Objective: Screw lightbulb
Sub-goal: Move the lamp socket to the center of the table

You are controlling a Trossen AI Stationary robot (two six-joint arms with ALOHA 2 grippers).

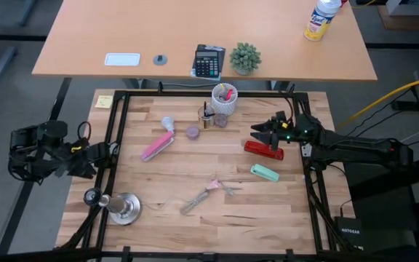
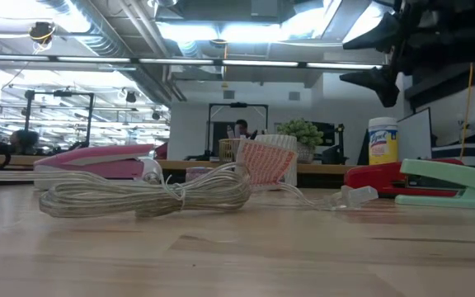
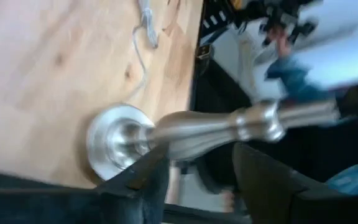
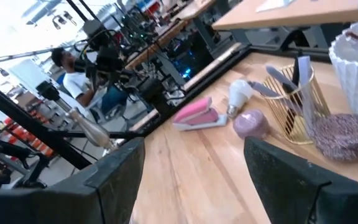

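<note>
We see the lightbulb (image 1: 167,123) lying on its side on the wooden desk (image 1: 217,211), toward the far left of the worktop, just beside the end of a pink stapler (image 1: 157,145) and near a small purple cap (image 1: 193,132). From the right wrist view the lightbulb (image 4: 239,93) rests next to the pink stapler (image 4: 196,116) and the purple cap (image 4: 250,122), to the left of a gold wire holder (image 4: 297,102).

The silver socket stand (image 1: 123,207) stands upright at the near left corner of the desk, its neck pointing up. Our left hand (image 1: 89,154) sits off the left edge of the desk, away from the bulb; in its wrist view its two dark fingers (image 3: 143,180) stand apart, with the stand's neck (image 3: 229,127) just beyond them and nothing between them.

Our right hand (image 1: 257,132) hovers over the right part of the desk, above a red stapler (image 1: 263,151), with its fingers (image 4: 114,174) wide apart and empty. A mint green stapler (image 1: 265,172) lies nearer, and a coiled clear cable (image 1: 195,200) lies near the middle front.
</note>
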